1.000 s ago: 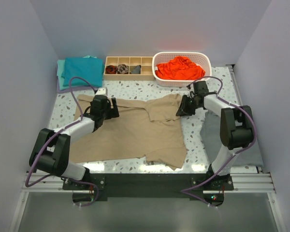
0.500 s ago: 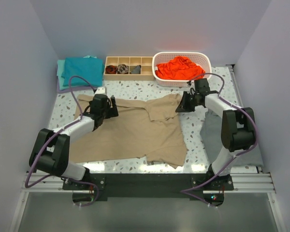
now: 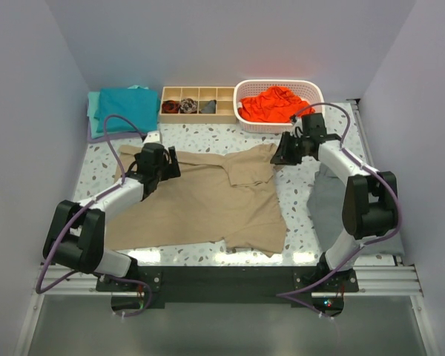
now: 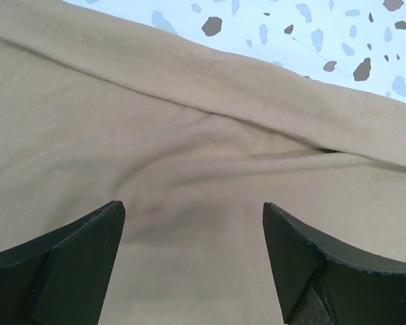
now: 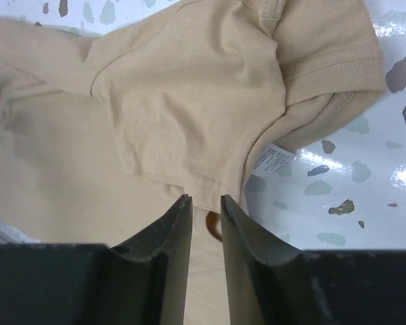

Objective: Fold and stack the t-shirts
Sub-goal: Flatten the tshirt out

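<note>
Tan t-shirt (image 3: 200, 200) near grey cloth (image 3: 319, 209), white basket (image 3: 271, 127)

Robot lab test cell, not home. Plain pale walls (image 3: 30, 111) box in table (image 3: 208, 137) on 3 sides; speckled terrazzo top. Aluminium rail (image 3: 378, 276) along near edge carries left arm (image 3: 111, 199) and right arm (image 3: 340, 158), purple cable (image 3: 117, 116) looping free. Staged laundry props along far edge: white basket (image 3: 274, 126), wooden divider tray (image 3: 196, 116), folded teal shirts (image 3: 122, 107) at far-left corner.
</note>
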Controlling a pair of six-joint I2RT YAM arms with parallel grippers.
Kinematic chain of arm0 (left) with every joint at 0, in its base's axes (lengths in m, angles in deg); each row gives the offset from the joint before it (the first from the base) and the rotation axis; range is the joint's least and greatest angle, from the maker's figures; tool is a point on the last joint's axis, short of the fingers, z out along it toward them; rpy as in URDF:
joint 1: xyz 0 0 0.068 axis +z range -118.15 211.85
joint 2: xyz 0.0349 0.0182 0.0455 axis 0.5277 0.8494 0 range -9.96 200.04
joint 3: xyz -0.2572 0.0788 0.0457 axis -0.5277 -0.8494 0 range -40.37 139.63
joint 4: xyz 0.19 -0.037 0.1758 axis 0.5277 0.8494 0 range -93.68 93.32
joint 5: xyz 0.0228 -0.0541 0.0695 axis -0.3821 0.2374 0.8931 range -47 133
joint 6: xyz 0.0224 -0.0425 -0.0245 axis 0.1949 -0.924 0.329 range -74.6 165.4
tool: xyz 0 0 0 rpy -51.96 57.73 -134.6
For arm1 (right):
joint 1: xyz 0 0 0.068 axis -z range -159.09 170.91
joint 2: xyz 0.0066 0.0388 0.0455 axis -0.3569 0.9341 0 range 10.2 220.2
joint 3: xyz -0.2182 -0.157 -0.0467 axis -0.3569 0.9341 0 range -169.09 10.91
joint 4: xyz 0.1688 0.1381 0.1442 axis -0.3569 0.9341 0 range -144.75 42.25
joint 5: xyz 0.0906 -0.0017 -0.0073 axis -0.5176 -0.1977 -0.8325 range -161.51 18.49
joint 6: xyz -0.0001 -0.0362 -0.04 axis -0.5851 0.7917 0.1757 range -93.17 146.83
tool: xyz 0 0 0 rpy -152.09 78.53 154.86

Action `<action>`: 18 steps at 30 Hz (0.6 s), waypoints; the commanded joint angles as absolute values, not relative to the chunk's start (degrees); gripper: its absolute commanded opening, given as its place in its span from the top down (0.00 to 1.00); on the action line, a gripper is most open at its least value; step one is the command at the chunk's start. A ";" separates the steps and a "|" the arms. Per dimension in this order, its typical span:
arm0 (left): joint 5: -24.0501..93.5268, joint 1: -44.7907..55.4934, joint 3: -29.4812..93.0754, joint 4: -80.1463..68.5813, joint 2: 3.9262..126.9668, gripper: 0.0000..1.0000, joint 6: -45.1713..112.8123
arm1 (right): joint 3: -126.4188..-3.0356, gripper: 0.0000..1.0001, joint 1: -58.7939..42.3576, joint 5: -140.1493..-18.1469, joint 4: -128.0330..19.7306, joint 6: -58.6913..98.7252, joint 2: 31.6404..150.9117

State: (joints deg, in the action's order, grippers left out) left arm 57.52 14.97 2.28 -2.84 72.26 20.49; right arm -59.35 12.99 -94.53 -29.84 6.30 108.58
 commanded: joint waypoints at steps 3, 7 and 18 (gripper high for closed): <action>57.85 15.33 3.92 -3.85 72.04 0.12 19.91 | -60.46 0.67 12.91 -93.48 -26.62 7.41 109.68; 57.94 15.33 4.01 -3.94 72.13 0.12 19.91 | -59.32 0.66 12.82 -94.71 -27.41 6.88 110.21; 57.50 15.33 4.10 -3.86 73.10 0.12 19.91 | -59.05 0.68 12.82 -94.53 -26.89 6.97 112.32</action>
State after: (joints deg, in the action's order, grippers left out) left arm 57.30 14.97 2.28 -2.62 72.91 20.49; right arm -59.11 12.96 -93.94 -27.74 6.76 111.16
